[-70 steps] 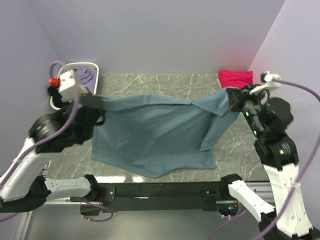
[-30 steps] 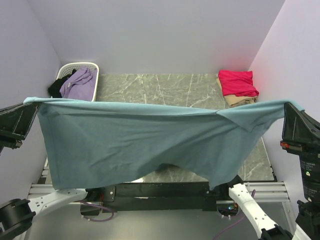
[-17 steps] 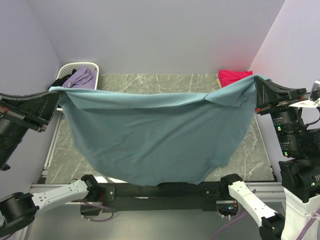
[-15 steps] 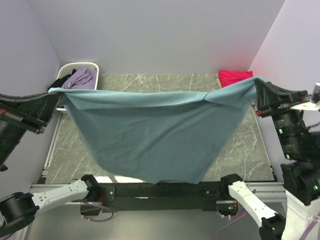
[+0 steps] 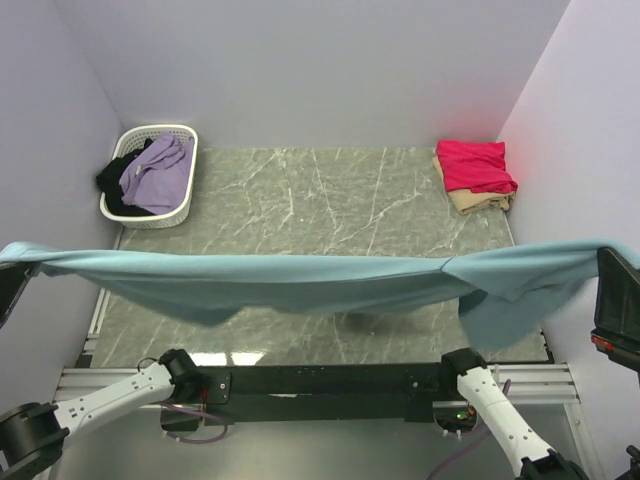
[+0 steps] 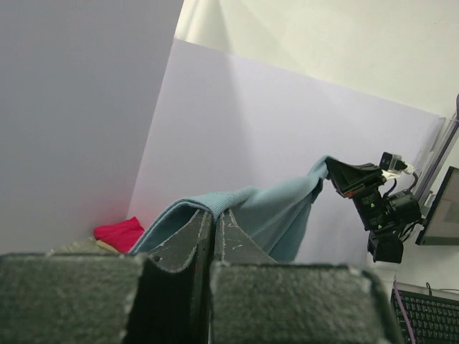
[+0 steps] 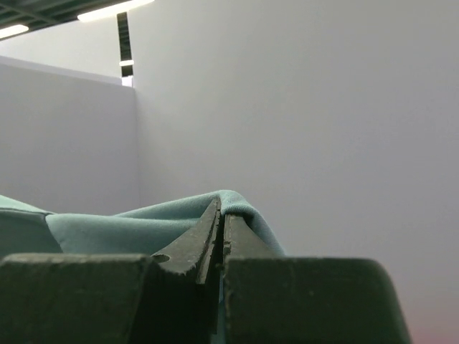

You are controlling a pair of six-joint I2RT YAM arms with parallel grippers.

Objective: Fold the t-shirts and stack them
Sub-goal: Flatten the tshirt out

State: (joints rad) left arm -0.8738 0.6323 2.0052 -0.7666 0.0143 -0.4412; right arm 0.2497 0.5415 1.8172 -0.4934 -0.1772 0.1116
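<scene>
Item: teal-blue t-shirt (image 5: 300,285), held stretched in the air above the near edge of the surface (image 5: 330,190), long axis running left to right. Left claw (image 6: 213,215) is clamped on its left end, right claw (image 7: 221,211) on its right end (neither arm nearer). Bare surface for laying it down likely lies beyond and below; the crimson-pink shirt (image 5: 475,165) sits far right.

marble table (image 5: 330,190) | far left: white basket (image 5: 160,129) | far right: beige t-shirt (image 5: 478,203)
</scene>
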